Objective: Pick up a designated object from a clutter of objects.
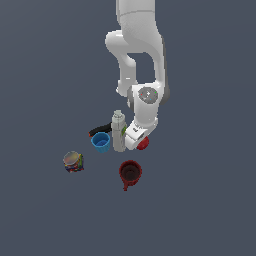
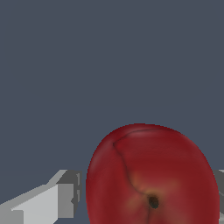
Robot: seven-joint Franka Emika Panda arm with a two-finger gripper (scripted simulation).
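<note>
Looking down the wrist, we are seeing the apple [image 2: 151,177] sitting squarely between the gripper [image 2: 146,197] fingers [image 2: 57,199]. We are finding the jaws spread around it, but cannot tell whether they are touching it.

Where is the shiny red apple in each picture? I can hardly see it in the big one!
Exterior view: the small, round, shiny red apple peeks out under the white gripper, just right of the white green-labelled bottle.
Wrist view: the apple fills the lower part, between the grey fingers.
Shared landmark: the gripper around the apple.

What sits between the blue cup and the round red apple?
In the exterior view, the white green-labelled bottle stands between the blue cup and the apple.
</note>
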